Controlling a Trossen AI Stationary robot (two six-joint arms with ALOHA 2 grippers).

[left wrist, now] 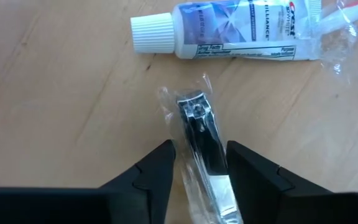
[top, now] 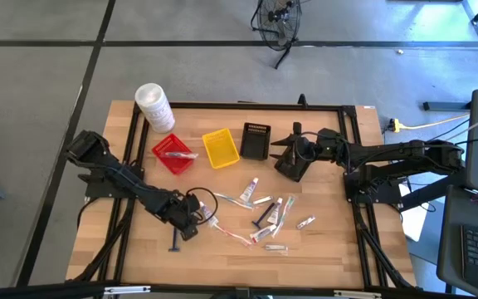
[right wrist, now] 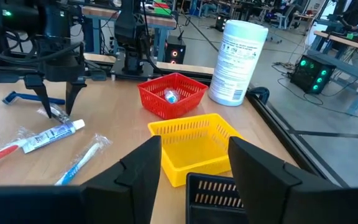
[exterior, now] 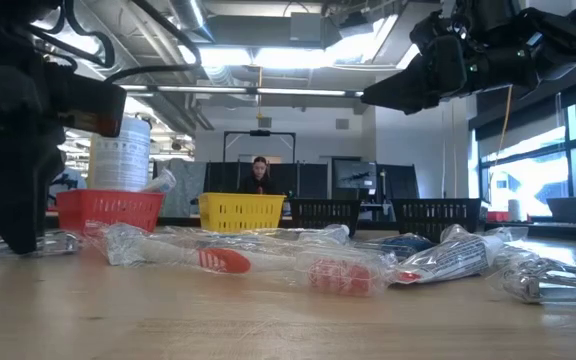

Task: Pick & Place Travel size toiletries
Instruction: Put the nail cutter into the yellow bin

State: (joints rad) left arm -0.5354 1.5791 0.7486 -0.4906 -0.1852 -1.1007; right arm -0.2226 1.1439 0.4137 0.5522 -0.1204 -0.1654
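Observation:
Travel size toiletries (top: 264,214) lie scattered on the wooden table: mini tubes, wrapped sticks and sachets. My left gripper (left wrist: 201,177) points down at the table's near left, open, one finger on each long side of a clear-wrapped nail clipper (left wrist: 201,134) that lies flat. From the right wrist view the same gripper (right wrist: 56,111) stands over the clipper, its fingertips at the table. A small toothpaste tube (left wrist: 229,31) lies just beyond the clipper. My right gripper (right wrist: 194,165) hangs open and about level, above the table by the black basket (top: 256,141), with nothing between its fingers. My left gripper comes from above, pointing down, with a finger (left wrist: 160,171) along each long side of the wrapped clipper. The wrap's edges (left wrist: 174,155) reach both fingers. Whether the fingers touch the clipper itself I cannot tell. The clipper lies flat on the table.
A red basket (top: 173,154) with a small item inside, a yellow basket (top: 220,148) and the black one stand in a row at the far side. A big white tub (top: 154,106) stands at the far left. A razor (top: 175,242) lies near the front edge, beside my left gripper.

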